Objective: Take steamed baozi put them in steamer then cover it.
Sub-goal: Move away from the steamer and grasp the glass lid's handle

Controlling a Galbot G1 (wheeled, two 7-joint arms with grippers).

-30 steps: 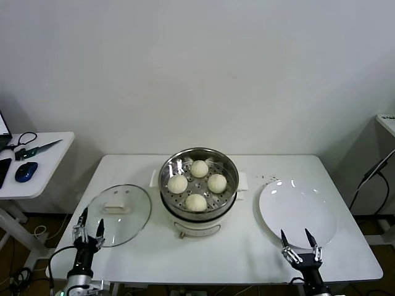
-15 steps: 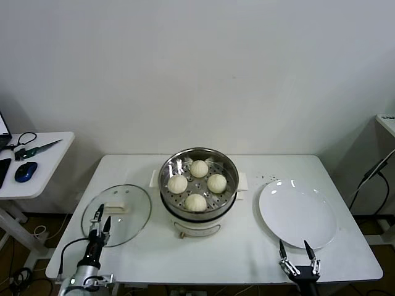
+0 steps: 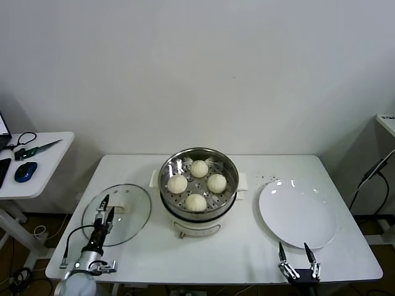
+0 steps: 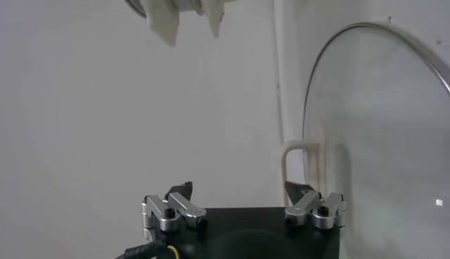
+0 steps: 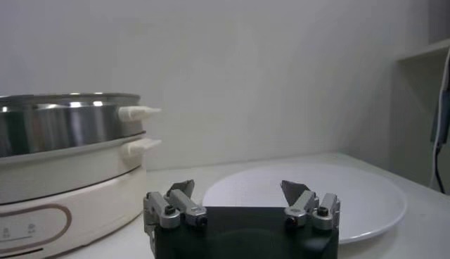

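Four cream-white baozi [image 3: 196, 201] sit on the perforated tray inside the steel steamer [image 3: 199, 213] at the table's middle. The steamer is uncovered; its side also shows in the right wrist view [image 5: 63, 134]. The glass cover [image 3: 126, 219] lies flat on the table to the steamer's left, cream handle [image 3: 123, 208] up. My left gripper [image 3: 106, 208] is open and empty, low over the cover's left part, beside the handle [image 4: 299, 158]. In the left wrist view the gripper [image 4: 239, 188] faces the cover [image 4: 380, 141]. My right gripper [image 3: 297, 251] is open and empty at the table's front edge, below the plate.
An empty flat white plate [image 3: 297, 213] lies right of the steamer and shows ahead of the right gripper [image 5: 238, 186] in the right wrist view [image 5: 309, 190]. A small side table [image 3: 37, 166] with a mouse, scissors and cables stands at the far left.
My left gripper has moved in from the table's front-left corner to over the cover, next to its handle. My right gripper has drawn back slightly toward the front edge.
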